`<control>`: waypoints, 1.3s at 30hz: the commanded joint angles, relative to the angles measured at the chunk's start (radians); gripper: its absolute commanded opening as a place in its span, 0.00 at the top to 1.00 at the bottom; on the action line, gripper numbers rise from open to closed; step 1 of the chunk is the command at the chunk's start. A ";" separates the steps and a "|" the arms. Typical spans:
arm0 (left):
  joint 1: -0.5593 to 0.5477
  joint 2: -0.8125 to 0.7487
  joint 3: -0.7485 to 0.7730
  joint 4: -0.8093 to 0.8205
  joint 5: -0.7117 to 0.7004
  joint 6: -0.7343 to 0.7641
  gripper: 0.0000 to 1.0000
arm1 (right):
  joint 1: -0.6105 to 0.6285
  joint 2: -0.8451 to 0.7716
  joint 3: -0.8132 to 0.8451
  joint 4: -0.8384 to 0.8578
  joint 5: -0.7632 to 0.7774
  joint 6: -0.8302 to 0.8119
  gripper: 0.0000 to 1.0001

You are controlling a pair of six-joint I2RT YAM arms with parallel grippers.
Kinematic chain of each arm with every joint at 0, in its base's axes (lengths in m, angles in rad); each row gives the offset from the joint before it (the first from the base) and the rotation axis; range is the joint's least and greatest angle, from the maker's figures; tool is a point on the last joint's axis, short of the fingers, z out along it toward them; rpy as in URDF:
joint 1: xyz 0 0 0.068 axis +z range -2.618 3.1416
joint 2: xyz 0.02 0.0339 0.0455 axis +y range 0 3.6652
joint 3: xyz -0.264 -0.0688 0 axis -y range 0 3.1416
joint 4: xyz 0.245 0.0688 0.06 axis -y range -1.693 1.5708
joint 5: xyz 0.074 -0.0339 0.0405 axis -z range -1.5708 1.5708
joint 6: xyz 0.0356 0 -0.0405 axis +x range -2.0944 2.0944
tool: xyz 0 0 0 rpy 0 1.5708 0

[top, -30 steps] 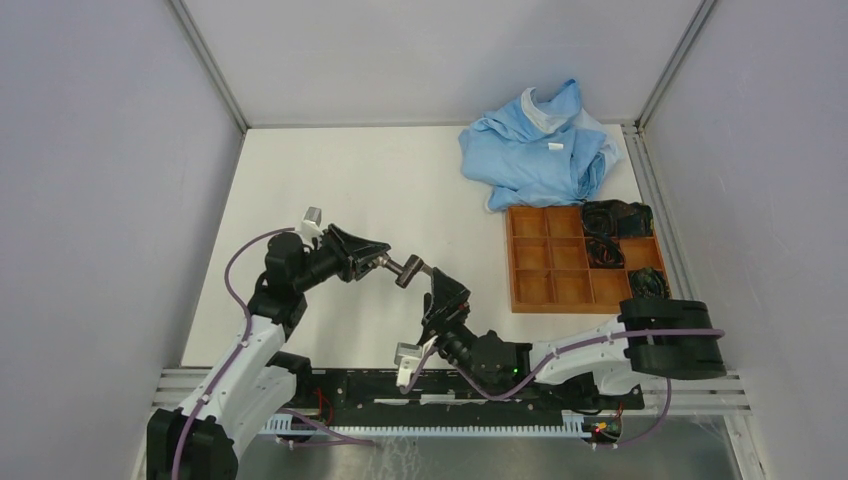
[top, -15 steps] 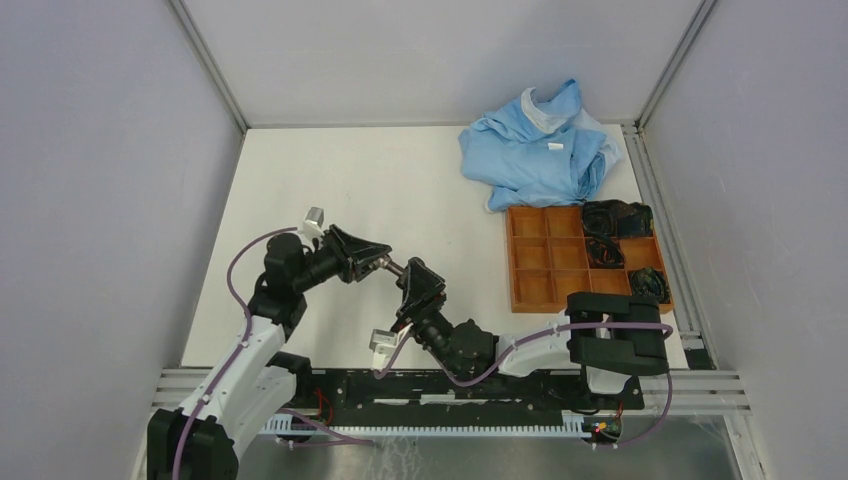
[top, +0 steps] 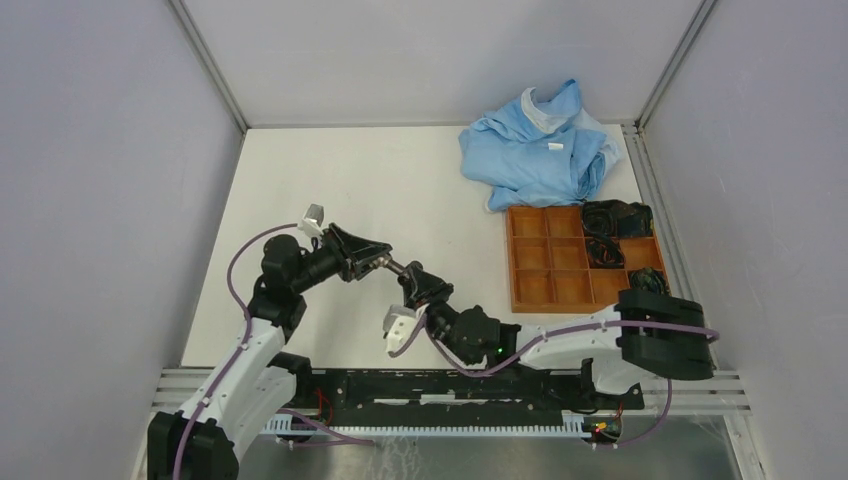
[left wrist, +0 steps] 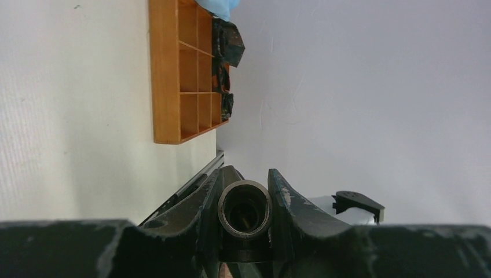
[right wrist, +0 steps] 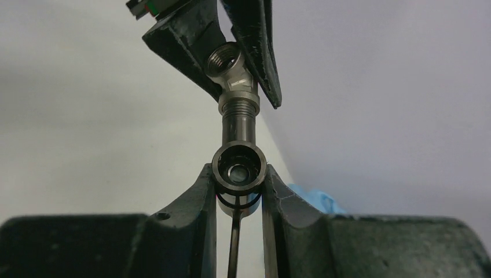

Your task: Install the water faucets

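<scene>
The water faucets hang in the air between the two arms over the white table. My left gripper is shut on the lighter grey stubby piece, pinched between its black fingers. From that piece a threaded collar and a dark stem run to a round dark end. My right gripper is shut on that end. In the left wrist view a dark round opening sits between the jaws of the left gripper. Whether the two pieces are screwed together cannot be told.
A crumpled blue cloth lies at the back right. In front of it stands a wooden compartment tray with dark items in its right-hand cells. A metal rail runs along the near edge, and grey walls enclose the table.
My right arm has swung left and up to the faucets held by the left gripper, and its jaws have gone from wide open to shut on the dark end. The left arm has held still.
</scene>
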 commanded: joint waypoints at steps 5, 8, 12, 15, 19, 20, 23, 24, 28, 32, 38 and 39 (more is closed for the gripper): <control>-0.003 -0.017 0.006 0.070 0.066 0.013 0.98 | -0.158 -0.255 0.027 -0.179 -0.468 0.808 1.00; -0.004 -0.018 0.004 0.077 0.074 0.015 0.98 | -0.219 -0.271 0.035 -0.191 -0.612 0.973 1.00; -0.004 -0.034 0.001 0.102 0.067 0.015 0.98 | -0.318 -0.242 0.051 -0.152 -0.817 1.286 1.00; -0.004 -0.049 -0.005 0.115 0.058 0.020 0.98 | -0.392 -0.176 0.038 0.020 -0.993 1.572 1.00; -0.003 -0.049 0.008 0.081 0.066 0.050 0.98 | -0.466 -0.024 0.033 0.396 -1.166 2.044 1.00; -0.003 -0.054 0.010 0.082 0.064 0.051 0.98 | -0.476 0.031 0.039 0.518 -1.193 2.162 1.00; -0.003 -0.065 0.021 0.066 0.059 0.067 0.98 | -0.494 0.190 0.079 0.834 -1.207 2.531 1.00; -0.003 -0.067 0.024 0.061 0.059 0.070 0.98 | -0.495 0.238 0.091 0.933 -1.197 2.612 1.00; -0.004 -0.073 0.026 0.050 0.051 0.072 0.98 | -0.495 0.205 0.044 0.788 -1.205 2.507 0.80; -0.003 -0.073 0.029 0.037 0.044 0.075 0.98 | -0.504 0.029 -0.042 0.386 -1.161 2.202 0.37; -0.003 -0.050 0.049 0.017 0.042 0.087 0.98 | -0.517 -0.240 -0.013 -0.346 -1.005 1.721 0.04; -0.002 -0.046 0.054 0.014 0.039 0.088 0.98 | -0.517 -0.280 -0.012 -0.423 -0.967 1.663 0.03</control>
